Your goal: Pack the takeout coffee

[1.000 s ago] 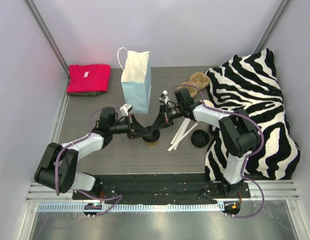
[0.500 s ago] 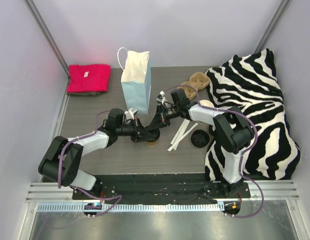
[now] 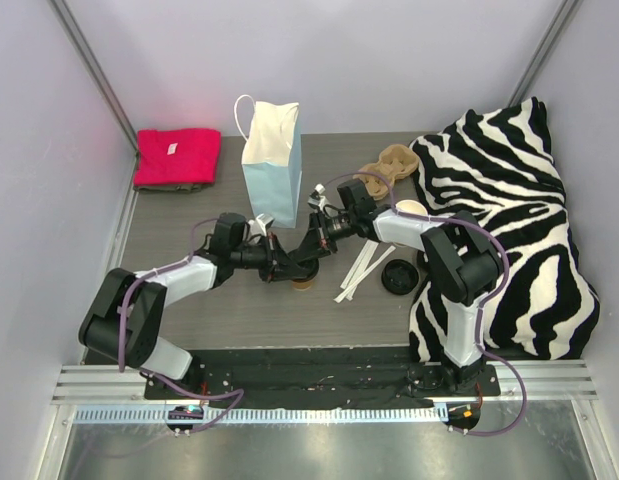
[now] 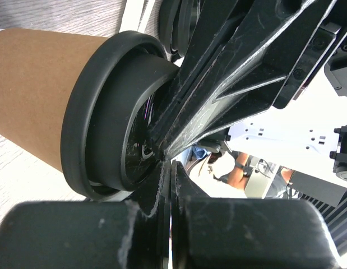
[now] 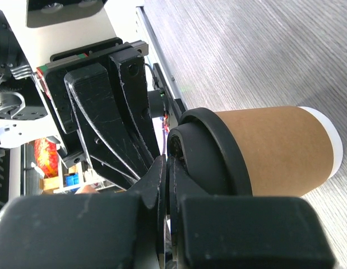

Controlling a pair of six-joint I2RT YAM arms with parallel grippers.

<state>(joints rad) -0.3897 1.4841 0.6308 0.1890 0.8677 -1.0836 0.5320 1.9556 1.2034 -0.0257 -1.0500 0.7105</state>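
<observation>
Surface: grey wood-grain table boxed in by pale walls.
Takeout coffee: tan kraft-paper cup sat mid-table, just in front of the bag and outside it; upright or tipped, I could not tell.
Cup shape: smooth tapered wall, with a pale band at the end away from the lid.
Lid: round black plastic lid was seated on the cup, a thick raised rim around a sunken centre.
Left gripper: fingers pressed together to a slit, gripping nothing, tips against the lid.
Right gripper: likewise closed on nothing, meeting the lid from the opposite side.
Bag: light blue paper bag stood upright, white handles up; its contents were not visible.
Carrier: brown moulded-pulp cup carrier lay against the zebra-print fabric.
Around: a loose black lid, white strips and a folded red cloth.
In the way: both arms crossed over the cup, hiding most of it from above.
</observation>
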